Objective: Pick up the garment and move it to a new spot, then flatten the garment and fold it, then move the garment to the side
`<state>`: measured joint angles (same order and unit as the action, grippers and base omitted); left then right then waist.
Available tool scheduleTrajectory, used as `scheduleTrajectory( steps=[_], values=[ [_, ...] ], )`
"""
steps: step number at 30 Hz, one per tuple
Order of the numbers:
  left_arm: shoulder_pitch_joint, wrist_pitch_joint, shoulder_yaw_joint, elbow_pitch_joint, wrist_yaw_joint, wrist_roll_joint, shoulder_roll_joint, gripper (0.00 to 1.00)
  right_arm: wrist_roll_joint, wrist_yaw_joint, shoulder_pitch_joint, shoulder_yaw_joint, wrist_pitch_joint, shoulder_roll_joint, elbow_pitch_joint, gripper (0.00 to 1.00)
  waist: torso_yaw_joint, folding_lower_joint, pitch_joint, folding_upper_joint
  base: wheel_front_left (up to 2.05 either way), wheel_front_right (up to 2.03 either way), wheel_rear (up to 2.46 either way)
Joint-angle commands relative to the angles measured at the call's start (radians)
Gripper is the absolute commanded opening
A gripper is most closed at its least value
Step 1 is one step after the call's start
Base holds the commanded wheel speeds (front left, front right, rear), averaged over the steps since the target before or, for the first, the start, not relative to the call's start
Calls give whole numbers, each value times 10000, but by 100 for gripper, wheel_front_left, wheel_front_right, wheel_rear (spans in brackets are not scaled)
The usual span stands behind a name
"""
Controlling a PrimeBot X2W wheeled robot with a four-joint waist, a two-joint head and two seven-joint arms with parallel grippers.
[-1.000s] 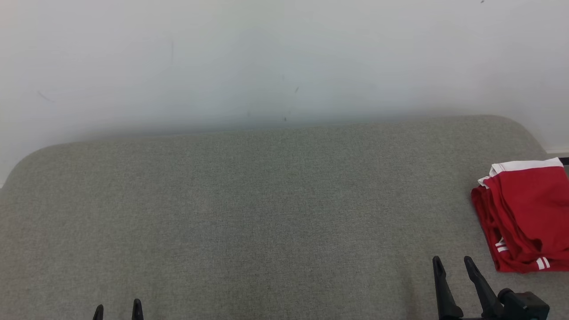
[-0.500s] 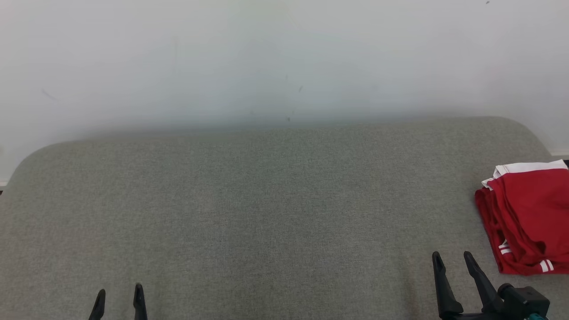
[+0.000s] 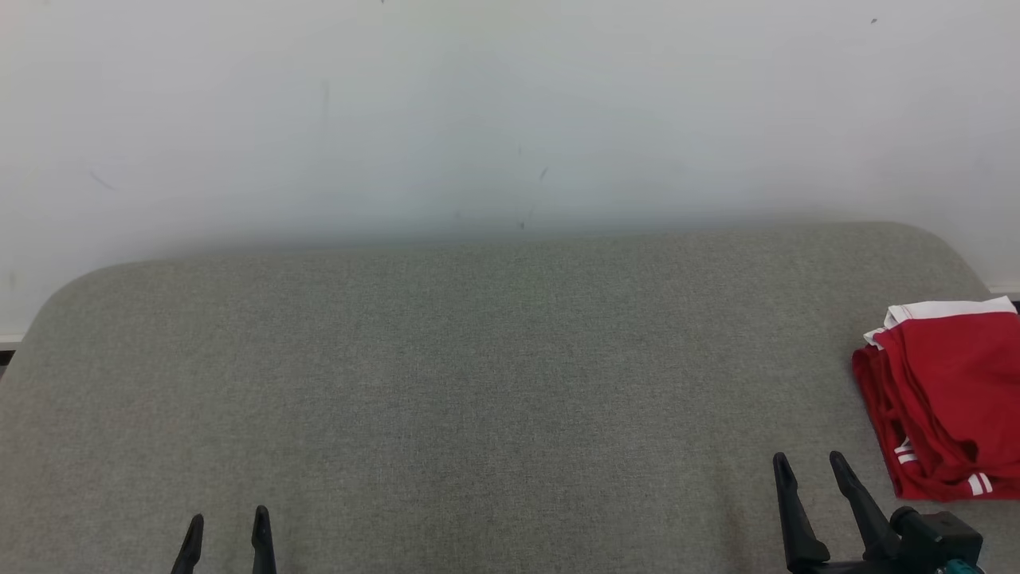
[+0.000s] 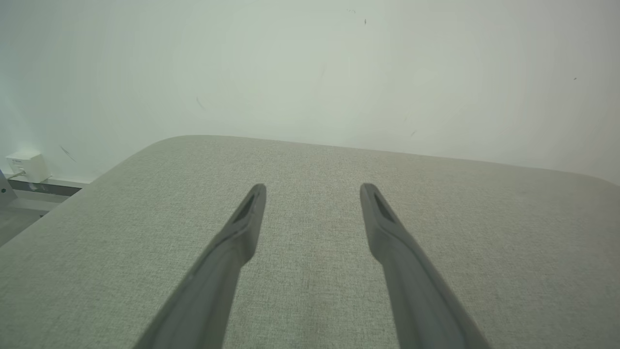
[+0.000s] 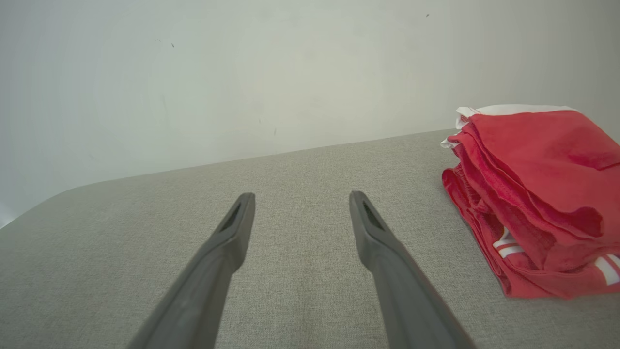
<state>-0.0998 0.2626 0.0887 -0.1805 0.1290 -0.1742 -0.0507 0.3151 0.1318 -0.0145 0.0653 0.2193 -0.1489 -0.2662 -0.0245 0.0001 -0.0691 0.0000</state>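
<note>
1. Red folded garment, with a white band on its far edge and short white stripes at its near corner. It lies in a thick, layered fold at the right end of the table, and the head view's right edge cuts it off. In the right wrist view the garment sits to the right of the fingers, apart from them.
2. Grey-green fabric-covered table with rounded far corners.
3. Left jaws: released, spread wide, grasping nothing. Its two long dark fingers rise at the head view's lower left, over the table's fabric. The left wrist view shows the fingers well parted.
4. Right jaws: released, spread wide, grasping nothing. Its fingers stand at the lower right, near the garment's near corner and to its left, not touching it. The right wrist view shows them parted over the fabric.
5. White wall behind the table, with a few small dark marks.
6. Small white box at the wall's foot, beyond the table's left corner.
</note>
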Motion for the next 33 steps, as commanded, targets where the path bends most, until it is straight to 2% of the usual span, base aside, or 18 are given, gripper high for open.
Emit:
scheduleTrajectory(
  steps=[1,14,15,23,33],
  values=[
    [74,23,-6,-41,0,45,8,100,53,-22,100,-2,-21,-76,-1,100,-1,-1,-14,0,0,0,0],
    [6,23,-32,-24,19,39,8,100,115,-21,-36,28,-15,-24,40,100,92,-1,-60,0,0,0,0],
    [0,-3,-30,-57,6,-6,2,0,66,2,-23,29,-36,-12,-17,0,92,-1,-59,0,0,0,0],
    [-208,-92,-25,-628,6,-195,87,0,222,2,-415,59,-136,138,-577,0,95,0,-52,0,0,0,0],
    [125,-597,18,-630,7,-2134,74,0,1960,0,-173,-207,-580,253,-458,0,107,0,10,0,0,0,0]
  ],
)
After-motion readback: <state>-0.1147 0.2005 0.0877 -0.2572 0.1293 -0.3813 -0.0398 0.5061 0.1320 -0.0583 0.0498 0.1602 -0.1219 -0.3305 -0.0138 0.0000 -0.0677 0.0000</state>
